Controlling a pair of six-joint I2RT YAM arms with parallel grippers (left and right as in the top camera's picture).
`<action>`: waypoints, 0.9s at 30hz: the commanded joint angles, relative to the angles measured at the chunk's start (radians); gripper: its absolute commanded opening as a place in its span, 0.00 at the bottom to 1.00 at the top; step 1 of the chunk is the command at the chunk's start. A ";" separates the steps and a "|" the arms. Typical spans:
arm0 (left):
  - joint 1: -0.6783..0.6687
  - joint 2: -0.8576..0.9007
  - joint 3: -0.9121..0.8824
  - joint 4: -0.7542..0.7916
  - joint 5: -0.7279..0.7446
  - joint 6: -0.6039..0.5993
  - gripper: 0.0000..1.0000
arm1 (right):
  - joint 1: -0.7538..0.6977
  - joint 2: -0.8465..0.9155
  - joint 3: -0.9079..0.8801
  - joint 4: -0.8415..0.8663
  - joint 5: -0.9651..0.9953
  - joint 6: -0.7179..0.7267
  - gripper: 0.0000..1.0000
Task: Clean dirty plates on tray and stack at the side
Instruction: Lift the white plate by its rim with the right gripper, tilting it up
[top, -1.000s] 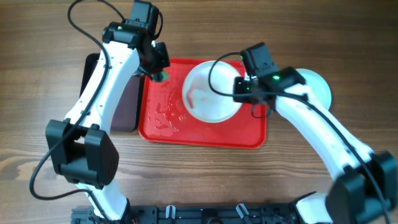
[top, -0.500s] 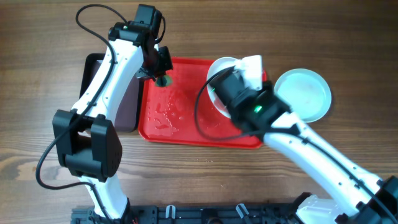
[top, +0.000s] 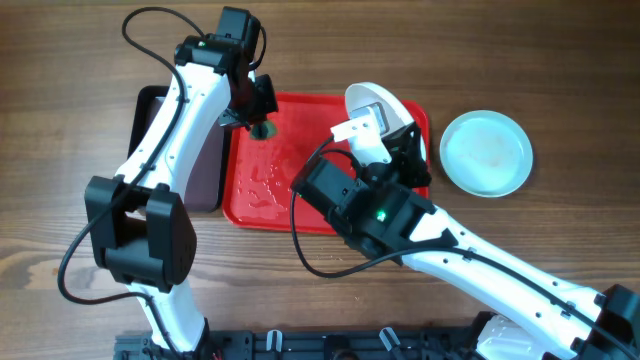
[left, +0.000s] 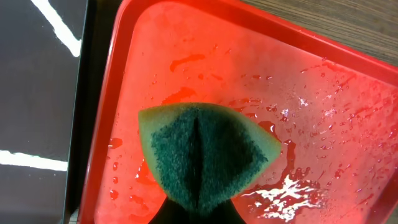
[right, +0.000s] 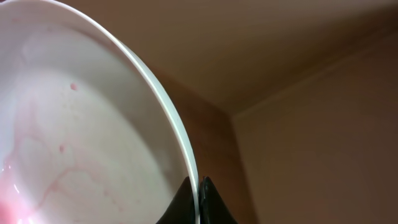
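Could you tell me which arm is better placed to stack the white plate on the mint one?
Right: the right hand grips the white plate by its rim, near the mint plate. The left hand holds the sponge, across the tray.

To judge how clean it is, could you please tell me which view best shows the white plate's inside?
The right wrist view: the white plate is close up, pink streaks visible inside, rim pinched in the right pincer. Overhead shows it only tilted up, partly hidden by the arm. The left wrist view misses it.
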 joint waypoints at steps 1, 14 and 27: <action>0.001 0.010 -0.007 -0.001 0.016 -0.017 0.04 | 0.004 -0.023 0.000 0.006 0.087 -0.033 0.04; 0.001 0.010 -0.007 -0.001 0.016 -0.017 0.04 | 0.004 -0.023 0.001 0.024 0.087 -0.033 0.04; 0.001 0.010 -0.007 -0.001 0.016 -0.017 0.04 | 0.004 -0.022 -0.001 0.063 -0.154 -0.023 0.04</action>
